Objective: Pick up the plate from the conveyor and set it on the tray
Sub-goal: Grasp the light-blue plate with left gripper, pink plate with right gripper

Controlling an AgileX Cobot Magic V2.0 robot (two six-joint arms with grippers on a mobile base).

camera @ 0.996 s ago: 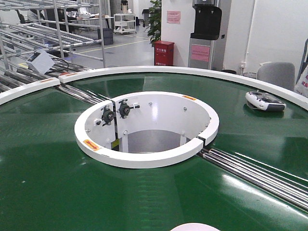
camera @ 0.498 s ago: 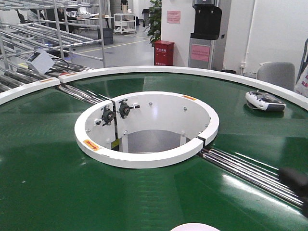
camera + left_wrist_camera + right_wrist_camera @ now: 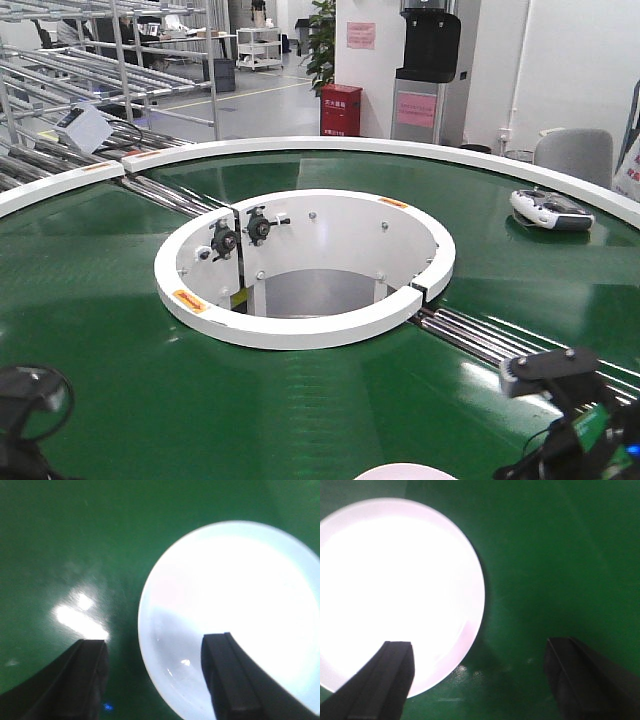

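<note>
The plate [image 3: 235, 605] lies flat on the dark green belt of the conveyor [image 3: 120, 330]; in the front view only a pale sliver of the plate [image 3: 405, 471] shows at the bottom edge. My left gripper [image 3: 157, 680] hangs open above the plate's left edge, its right finger [image 3: 230, 680] over the plate and its left finger over the belt. My right gripper [image 3: 482, 680] is open above the plate [image 3: 395, 590], at its right edge, with its left finger [image 3: 385, 680] over the rim. Nothing is held. The tray is out of view.
A white-walled round hole [image 3: 300, 270] sits at the conveyor's centre, with steel rollers [image 3: 520, 355] running right of it. A white handheld controller [image 3: 552, 208] lies on the far right of the belt. My left arm [image 3: 25, 415] and right arm [image 3: 565, 400] flank the plate.
Both arms have come into the front view: the right one entered from the right edge and moved inward, the left one appeared at the bottom left. The plate has stayed put.
</note>
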